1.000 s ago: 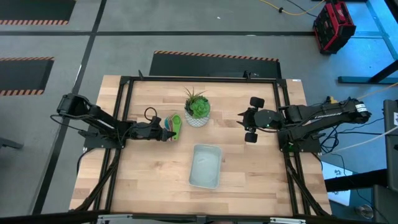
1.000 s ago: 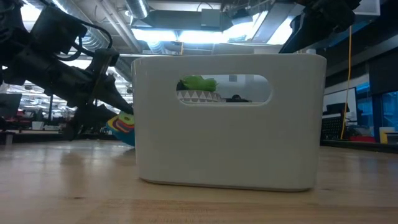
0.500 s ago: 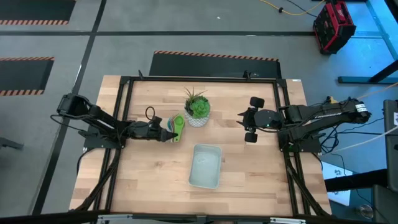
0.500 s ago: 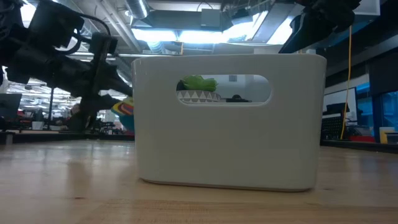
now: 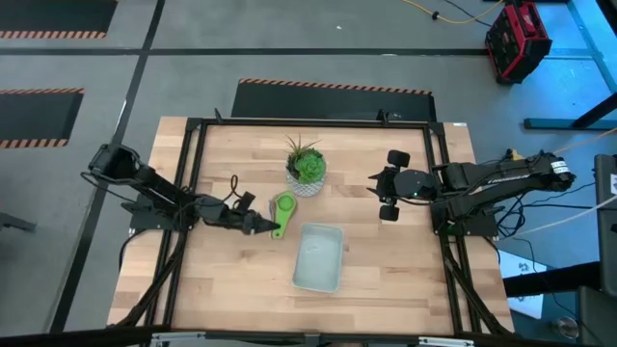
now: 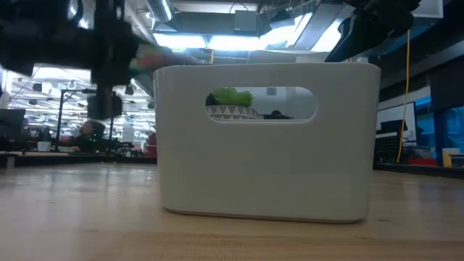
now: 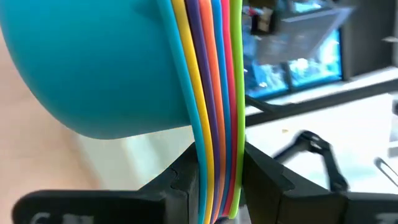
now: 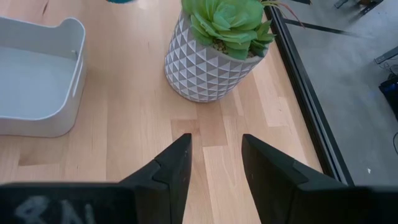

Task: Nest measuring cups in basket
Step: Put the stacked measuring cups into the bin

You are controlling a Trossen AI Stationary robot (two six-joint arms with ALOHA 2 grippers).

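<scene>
Clamped on the flat handles of the measuring cups (image 7: 205, 112) — left gripper (image 7: 214, 180), one finger (image 7: 186, 177) pressed to each side of the stacked yellow, orange, purple and green edges, with the big teal bowl bulging out just beyond the tips. Seen from above, same gripper (image 5: 262, 226) carrying the stack (image 5: 283, 209) green side up, out in front of its fingers, just short of the basket (image 5: 319, 258) and near the white pot with the plant (image 5: 306, 174). Basket standing empty on the wooden table (image 5: 231, 270), well apart from the far arm. Spread apart and holding nothing — right gripper (image 8: 214, 163), pointed towards the pot (image 8: 211, 68), basket corner (image 8: 59, 74) off to one side
</scene>
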